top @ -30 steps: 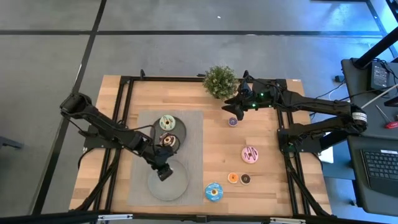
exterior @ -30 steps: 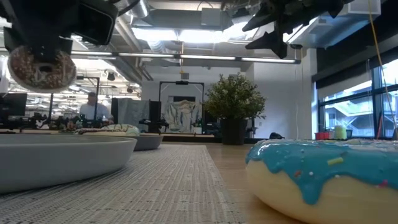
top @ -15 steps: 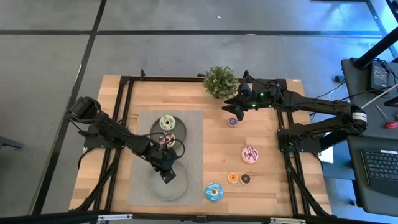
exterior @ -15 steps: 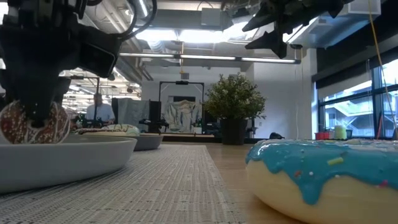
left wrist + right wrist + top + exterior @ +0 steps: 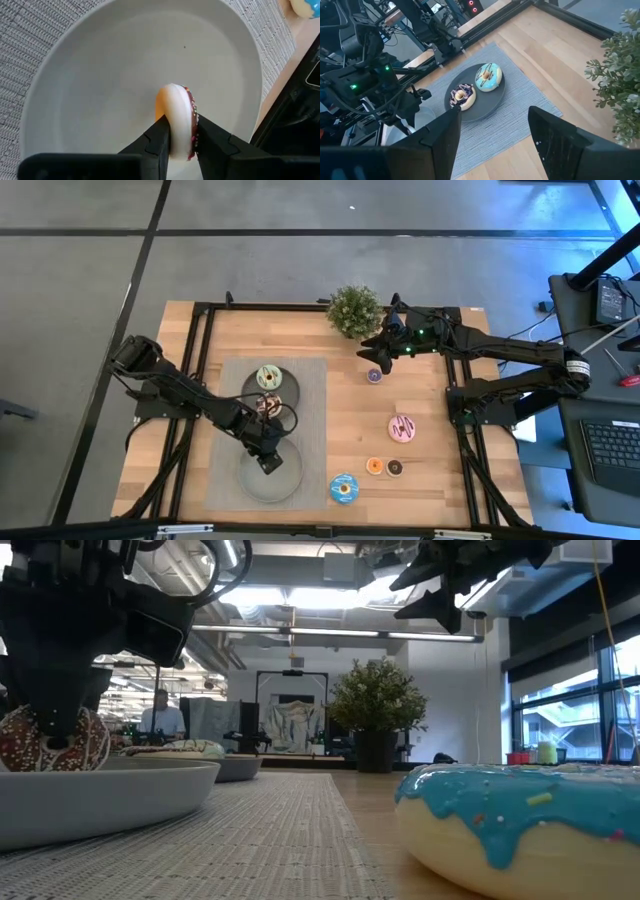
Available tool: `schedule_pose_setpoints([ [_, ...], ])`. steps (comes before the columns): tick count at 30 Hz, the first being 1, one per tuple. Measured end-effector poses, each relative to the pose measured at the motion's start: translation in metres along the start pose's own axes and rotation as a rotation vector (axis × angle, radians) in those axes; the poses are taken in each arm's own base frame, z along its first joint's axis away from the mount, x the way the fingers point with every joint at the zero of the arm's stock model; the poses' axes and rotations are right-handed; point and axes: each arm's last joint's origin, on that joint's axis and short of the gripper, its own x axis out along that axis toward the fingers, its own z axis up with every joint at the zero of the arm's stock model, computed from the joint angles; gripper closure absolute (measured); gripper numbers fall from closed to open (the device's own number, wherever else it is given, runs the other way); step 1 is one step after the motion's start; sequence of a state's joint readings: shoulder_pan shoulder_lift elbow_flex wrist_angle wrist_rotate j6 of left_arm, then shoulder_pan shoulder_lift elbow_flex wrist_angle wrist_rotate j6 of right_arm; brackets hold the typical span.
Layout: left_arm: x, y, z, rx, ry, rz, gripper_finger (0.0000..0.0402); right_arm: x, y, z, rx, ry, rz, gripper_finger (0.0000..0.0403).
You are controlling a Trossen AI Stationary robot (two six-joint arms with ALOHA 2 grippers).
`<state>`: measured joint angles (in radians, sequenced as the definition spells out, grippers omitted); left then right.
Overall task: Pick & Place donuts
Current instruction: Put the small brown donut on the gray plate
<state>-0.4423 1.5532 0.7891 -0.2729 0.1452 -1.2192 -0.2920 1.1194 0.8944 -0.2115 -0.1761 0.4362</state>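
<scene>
Choc-white donut (image 5: pixel 178 120) held on edge, pinched across ring by left tool (image 5: pixel 179 144), touching near grey plate (image 5: pixel 80 75) at table 7 o'clock. Light, stiffish, glaze slick: grip the rim. Right tool (image 5: pixel 374 352) spread, empty, 1 o'clock.

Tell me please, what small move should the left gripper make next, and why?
Probably open and let go. The left gripper is shut on the chocolate-white donut, held on edge low inside the near plate, seemingly at its surface. The right gripper waits by the plant.
</scene>
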Motion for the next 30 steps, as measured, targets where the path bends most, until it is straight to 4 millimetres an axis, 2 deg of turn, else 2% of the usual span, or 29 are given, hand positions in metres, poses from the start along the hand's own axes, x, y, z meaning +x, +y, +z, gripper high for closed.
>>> schedule_pose_setpoints([
  [15, 0.0, 0.009, -0.003, -0.057, 0.035, 0.093, 0.0238, 0.0, 0.0, 0.0, 0.0, 0.0, 0.0, 0.0171],
  [20, -0.001, 0.011, -0.005, -0.061, 0.059, 0.114, 0.0228, 0.0, 0.0, 0.0, -0.001, 0.0, 0.0, 0.0171],
  [30, -0.004, 0.021, -0.004, -0.106, 0.256, 0.135, 0.0227, 0.0, 0.0, 0.0, -0.004, -0.001, 0.001, 0.0171],
])
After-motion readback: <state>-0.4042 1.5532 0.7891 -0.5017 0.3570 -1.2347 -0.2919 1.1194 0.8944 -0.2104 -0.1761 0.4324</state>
